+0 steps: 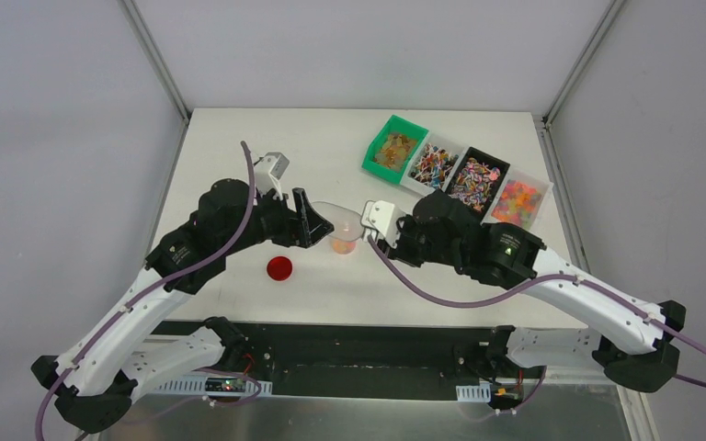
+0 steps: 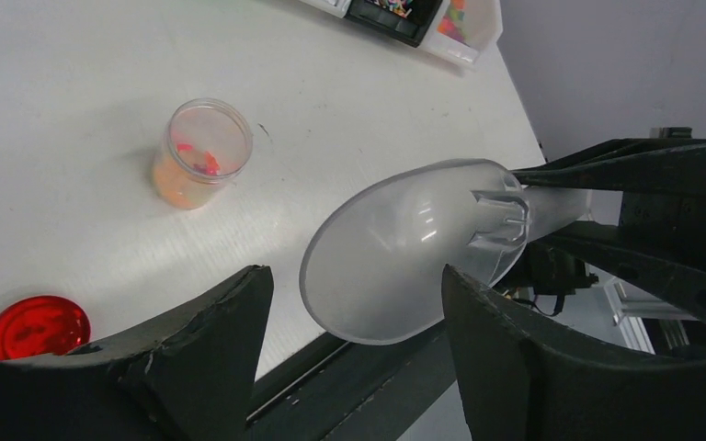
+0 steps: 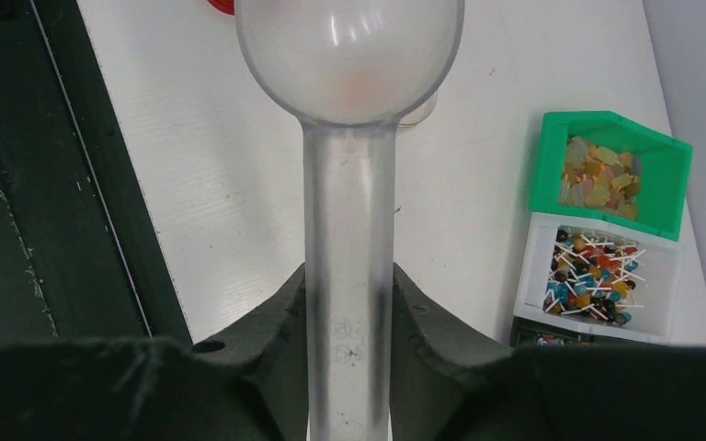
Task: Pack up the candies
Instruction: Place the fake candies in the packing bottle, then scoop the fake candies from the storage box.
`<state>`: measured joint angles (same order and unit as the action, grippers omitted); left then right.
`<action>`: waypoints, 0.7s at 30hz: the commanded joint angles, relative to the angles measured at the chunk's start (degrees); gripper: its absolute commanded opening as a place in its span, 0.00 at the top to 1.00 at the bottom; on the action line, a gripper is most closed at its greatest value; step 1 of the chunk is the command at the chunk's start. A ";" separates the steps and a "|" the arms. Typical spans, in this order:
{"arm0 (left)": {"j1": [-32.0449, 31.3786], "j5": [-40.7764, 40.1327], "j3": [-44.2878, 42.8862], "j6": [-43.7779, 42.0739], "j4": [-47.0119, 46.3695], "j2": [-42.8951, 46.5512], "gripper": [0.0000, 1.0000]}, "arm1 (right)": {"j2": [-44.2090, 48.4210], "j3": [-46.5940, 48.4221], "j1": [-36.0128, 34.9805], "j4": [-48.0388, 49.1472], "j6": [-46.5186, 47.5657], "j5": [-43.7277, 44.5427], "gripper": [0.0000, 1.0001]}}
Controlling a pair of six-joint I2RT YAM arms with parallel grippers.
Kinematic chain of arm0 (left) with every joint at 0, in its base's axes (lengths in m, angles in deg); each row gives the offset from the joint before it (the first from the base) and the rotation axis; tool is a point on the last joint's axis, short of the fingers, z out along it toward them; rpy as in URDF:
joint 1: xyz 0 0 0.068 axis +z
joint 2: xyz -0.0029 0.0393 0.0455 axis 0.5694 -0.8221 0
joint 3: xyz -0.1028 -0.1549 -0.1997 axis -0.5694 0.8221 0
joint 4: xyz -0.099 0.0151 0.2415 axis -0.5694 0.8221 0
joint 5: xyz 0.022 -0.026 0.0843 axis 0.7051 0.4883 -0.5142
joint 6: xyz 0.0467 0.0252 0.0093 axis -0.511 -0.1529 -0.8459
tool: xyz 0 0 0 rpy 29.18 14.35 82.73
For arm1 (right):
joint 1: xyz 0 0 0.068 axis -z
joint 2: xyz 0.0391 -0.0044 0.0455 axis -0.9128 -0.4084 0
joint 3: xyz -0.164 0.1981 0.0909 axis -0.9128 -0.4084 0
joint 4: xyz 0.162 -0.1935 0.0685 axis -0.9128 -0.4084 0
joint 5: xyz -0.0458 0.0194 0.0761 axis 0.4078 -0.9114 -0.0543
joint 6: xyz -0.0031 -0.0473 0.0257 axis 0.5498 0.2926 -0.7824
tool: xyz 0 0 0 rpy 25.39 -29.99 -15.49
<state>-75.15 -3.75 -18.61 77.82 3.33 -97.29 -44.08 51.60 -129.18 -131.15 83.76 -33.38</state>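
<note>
A small clear jar (image 1: 345, 242) stands mid-table with orange and pink candies (image 2: 191, 175) in its bottom. My right gripper (image 3: 349, 280) is shut on the handle of a clear plastic scoop (image 3: 349, 55), whose bowl hangs just left of and above the jar (image 3: 420, 108). The bowl looks empty. My left gripper (image 2: 354, 322) is open, its fingers (image 2: 211, 340) on either side of the scoop bowl (image 2: 395, 253), with a gap on the left side. More candies fill the bins (image 1: 476, 181) at the back right.
A flat red lid (image 1: 279, 267) lies on the table near my left arm. At the back right stands a row of bins: green (image 1: 393, 147), white (image 1: 434, 165), black, and clear (image 1: 518, 202). The table's dark front rail (image 2: 368, 386) runs along the near edge.
</note>
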 commanded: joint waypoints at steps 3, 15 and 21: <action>0.19 5.06 -3.64 6.24 -2.03 -0.57 0.30 | 6.38 -5.38 1.42 8.40 -0.14 -7.42 1.00; 0.40 4.84 -4.77 9.92 -0.48 -1.88 0.44 | 11.96 -11.50 2.55 11.77 2.73 -11.79 1.00; 1.24 7.83 -5.22 12.65 -0.79 -2.45 0.72 | 15.36 -13.75 3.44 13.78 2.76 -13.75 1.00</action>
<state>-74.72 1.21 -21.43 88.18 4.14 -99.74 -32.46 38.97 -126.34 -123.02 85.75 -43.60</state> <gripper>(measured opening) 0.357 0.314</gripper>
